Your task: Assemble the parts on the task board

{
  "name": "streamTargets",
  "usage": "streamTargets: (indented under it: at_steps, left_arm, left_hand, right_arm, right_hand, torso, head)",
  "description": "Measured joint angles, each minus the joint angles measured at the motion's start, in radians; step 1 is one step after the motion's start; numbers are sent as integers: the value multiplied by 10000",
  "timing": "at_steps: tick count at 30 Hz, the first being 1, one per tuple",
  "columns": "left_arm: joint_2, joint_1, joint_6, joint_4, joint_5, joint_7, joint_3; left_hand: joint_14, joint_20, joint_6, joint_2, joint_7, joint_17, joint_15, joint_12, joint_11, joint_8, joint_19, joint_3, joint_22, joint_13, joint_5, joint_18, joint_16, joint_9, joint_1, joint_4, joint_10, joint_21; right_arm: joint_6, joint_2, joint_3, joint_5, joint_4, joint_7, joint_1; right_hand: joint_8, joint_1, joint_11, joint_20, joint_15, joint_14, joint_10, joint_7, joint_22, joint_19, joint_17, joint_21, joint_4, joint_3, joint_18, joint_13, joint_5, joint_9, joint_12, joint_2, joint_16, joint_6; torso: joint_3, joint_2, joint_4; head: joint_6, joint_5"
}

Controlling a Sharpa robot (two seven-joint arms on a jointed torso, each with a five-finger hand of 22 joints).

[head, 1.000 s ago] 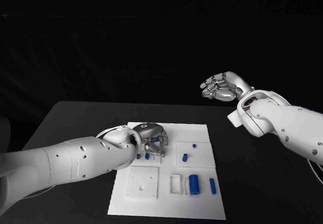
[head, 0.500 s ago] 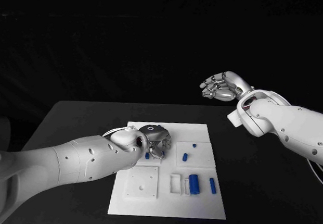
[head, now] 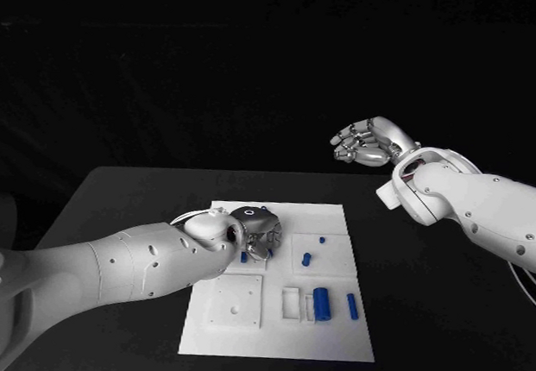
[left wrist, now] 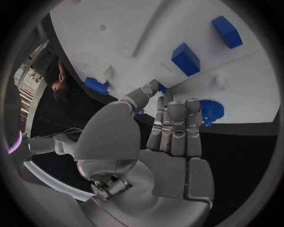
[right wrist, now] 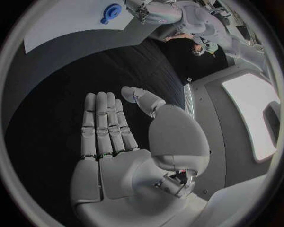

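1. Left hand (head: 255,223) is low over the far-left part of the white task board (head: 331,346), fingers (left wrist: 176,126) straight and side by side, pointing down at the plate; a small blue part between thumb and fingertips.
2. On the board, small blue parts: a peg (head: 307,260) just beside that hand, then a thick cylinder (head: 321,304) and a slim bar (head: 352,306) nearer the robot. A blue gear (left wrist: 208,111) sits by the fingertips.
3. Right hand (head: 369,142) is up high, well clear of the table, fingers extended, empty.

Far-left part of the task board (head: 331,338) hidden beneath the left hand (head: 255,225); blue gear (left wrist: 210,111) half covered by fingers (left wrist: 176,124); whether anything is gripped unclear.
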Motion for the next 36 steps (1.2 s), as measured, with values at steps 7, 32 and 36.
streamTargets:
  at_steps: [7, 32, 36]
  left_arm:
    - [140, -13, 58, -170, -42, -47, -3]
    - [309, -42, -212, -516, -153, -158, -28]
    - [314, -31, -118, -507, -265, -205, -59]
  left_hand:
    - [-14, 2, 37, 54, -32, -1, -14, 84, 16, 0, -2, 110, -1, 26, -1, 2, 0, 0, 55, 20, -87, 0]
    - [33, -33, 117, 65, -22, -26, -60, 749, -24, 115, 39, 8, -4, 339, -39, 5, 114, -30, -411, 447, -118, 74]
    - [46, -33, 202, 120, -103, 19, -79, 1371, -176, 172, 39, 8, -4, 682, -39, 9, 239, -30, -466, 448, -295, 78]
  right_arm:
    - [0, 10, 0, 0, 0, 0, 0]
    - [-1, 6, 0, 9, 0, 0, 0]
    - [-1, 9, 0, 12, 4, 0, 0]
  right_hand:
    - [0, 0, -36, 0, 0, 0, 36, 0, -1, 0, 0, 0, 0, 0, -1, -8, 0, 1, 0, 0, 0, 0]
    - [0, -41, -36, -1, 0, 0, 35, 0, 29, 0, -20, -40, 0, 0, 0, -17, 0, -7, -39, 41, 35, 0]
    - [0, -75, -35, -1, 0, 0, 35, 0, 28, 0, -20, -40, 28, -28, 0, -16, 0, -7, -39, 75, 35, 0]
  torso:
    - [-1, 0, 0]
    - [3, -4, 6]
    - [3, -4, 6]
  head:
    - [-2, -10]
    - [64, -11]
    - [66, -14]
